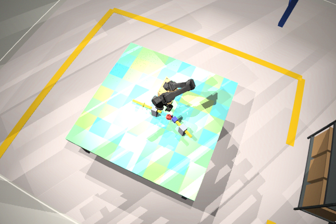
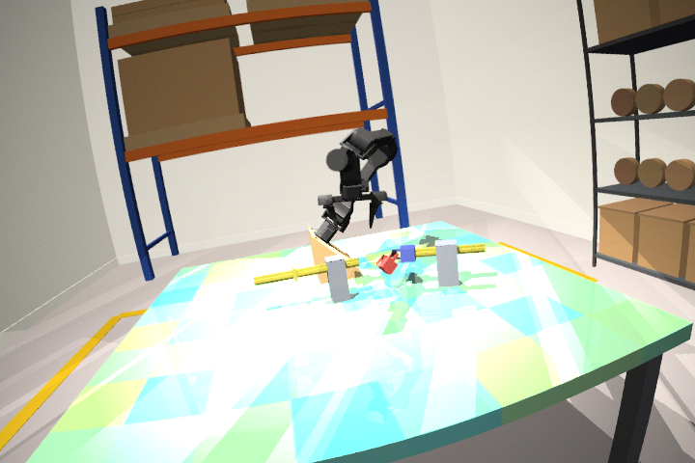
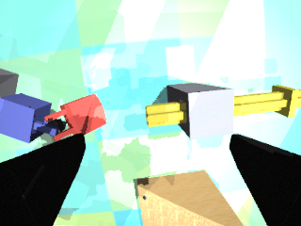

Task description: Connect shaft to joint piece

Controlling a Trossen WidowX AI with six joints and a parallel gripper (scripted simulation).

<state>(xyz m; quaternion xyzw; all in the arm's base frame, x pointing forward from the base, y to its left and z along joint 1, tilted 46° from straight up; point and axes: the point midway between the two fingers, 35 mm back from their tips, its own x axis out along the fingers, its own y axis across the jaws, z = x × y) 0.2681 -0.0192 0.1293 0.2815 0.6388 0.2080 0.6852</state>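
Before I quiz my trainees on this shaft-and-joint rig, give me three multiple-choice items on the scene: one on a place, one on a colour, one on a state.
1. Where is the gripper?
A. Above the table, over the gap between the two blocks
B. Resting on the sliding shaft
C. Off past the table's edge

2. What colour is the joint piece?
A. Yellow
B. Red
C. Grey

3. What is the gripper's state?
A. Shut on the joint piece
B. Shut on nothing
C. Open, holding nothing

Answers:
1. A: the exterior view shows it hanging above the parts, touching neither the left grey block nor the right grey block.
2. B: the wrist view shows a red piece beside the blue hinge block.
3. C: in the wrist view the fingers stand wide apart with nothing held between them.
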